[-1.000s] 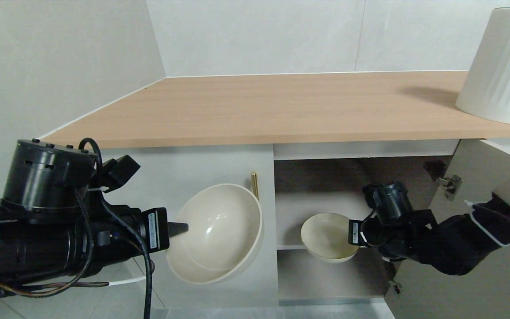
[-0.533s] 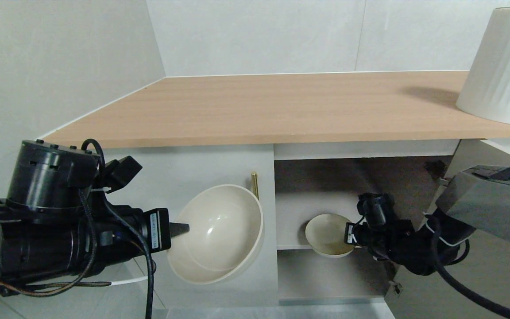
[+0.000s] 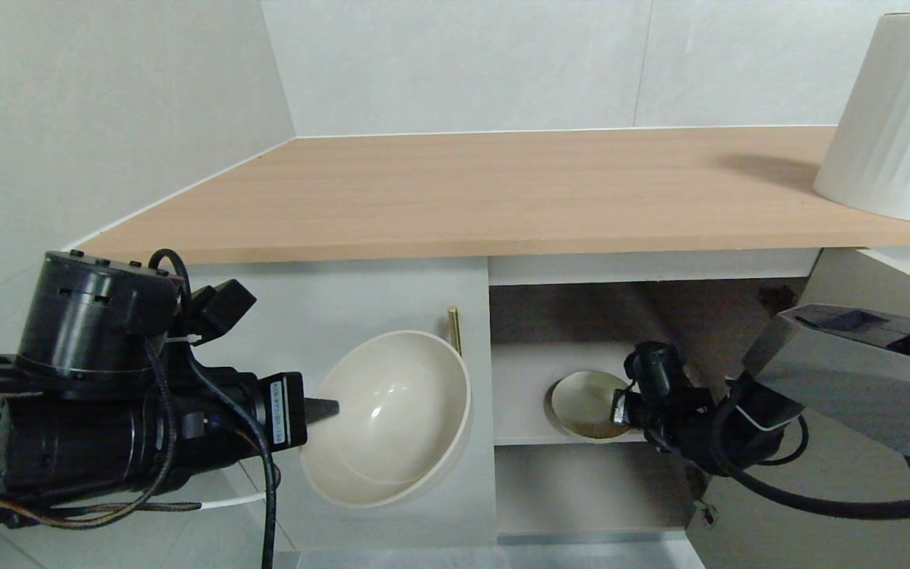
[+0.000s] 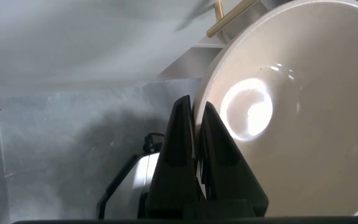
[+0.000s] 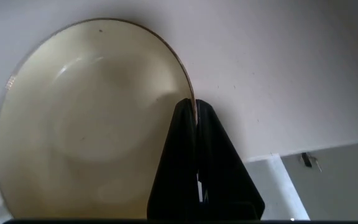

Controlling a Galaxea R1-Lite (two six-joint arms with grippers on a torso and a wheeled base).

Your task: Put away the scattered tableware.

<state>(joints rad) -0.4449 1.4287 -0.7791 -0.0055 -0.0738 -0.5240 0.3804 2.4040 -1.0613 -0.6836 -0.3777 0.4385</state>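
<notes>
Small bowl [image 3: 588, 405] at cabinet shelf [image 3: 518, 411], rim pinched by right gripper [image 3: 619, 411], jaws closed tight on it. Bowl tipped, mouth facing outward toward robot; round, no long axis. Large bowl [image 3: 388, 419] likewise rim-clamped by left gripper [image 3: 327, 409], before closed door [image 3: 392, 292]. Risk: thin rim grip slips, or bowl released tilted rolls off shelf.

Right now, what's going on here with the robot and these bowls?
The robot is putting bowls away in a cupboard under the countertop. The left jaws are shut on the rim of a large cream bowl, held tilted in front of the closed door. The right jaws grip a smaller bowl by its rim inside the cupboard's open side, at shelf level; whether it rests there is unclear.
</notes>
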